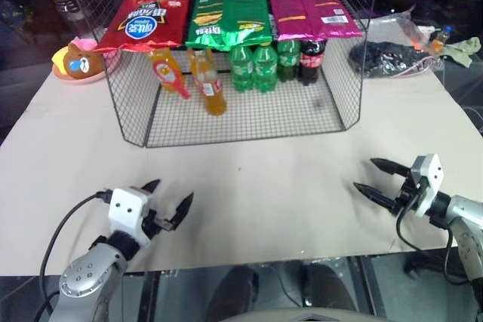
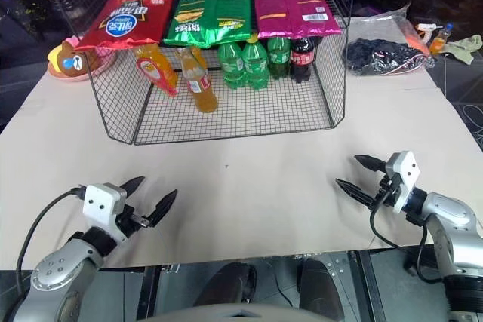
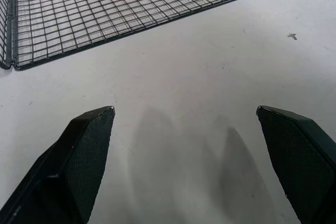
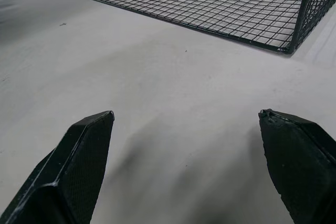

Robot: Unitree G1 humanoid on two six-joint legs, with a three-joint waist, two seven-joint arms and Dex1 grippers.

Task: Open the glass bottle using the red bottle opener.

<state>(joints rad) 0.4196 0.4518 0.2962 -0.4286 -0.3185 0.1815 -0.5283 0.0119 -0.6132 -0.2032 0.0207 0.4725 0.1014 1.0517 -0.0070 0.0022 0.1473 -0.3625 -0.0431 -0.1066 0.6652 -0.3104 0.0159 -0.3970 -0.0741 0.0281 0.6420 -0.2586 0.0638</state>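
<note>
Both of my grippers are released and hold nothing. The left gripper (image 1: pixel 173 190) has its two black fingers spread wide over the bare pale tabletop (image 1: pixel 264 186). The right gripper (image 1: pixel 364 173) is spread the same way, pointing inward across the table. Neither one touches anything.

Ahead of the jaws, past an open stretch of table, stands a black wire-mesh rack (image 1: pixel 241 122). Its near side looks open towards me. Snack bags lie across its top and a row of bottles stands on its mesh floor.

I take the task's thing to be the small clear glass bottle of orange drink with a narrow neck and yellow-red label (image 1: pixel 209 81), though I cannot be certain from here. It sits left of the rack's middle, beside a more steeply tilted orange bottle (image 1: pixel 167 72). It stands nearly upright, its neck leaning slightly back and left, close under the bags.

It lies well apart from both grippers, straight ahead and a little inward of the left one, so I judge the left arm to be nearer. The reach would go in low through the open front.

I cannot make out the red bottle opener anywhere.
</note>
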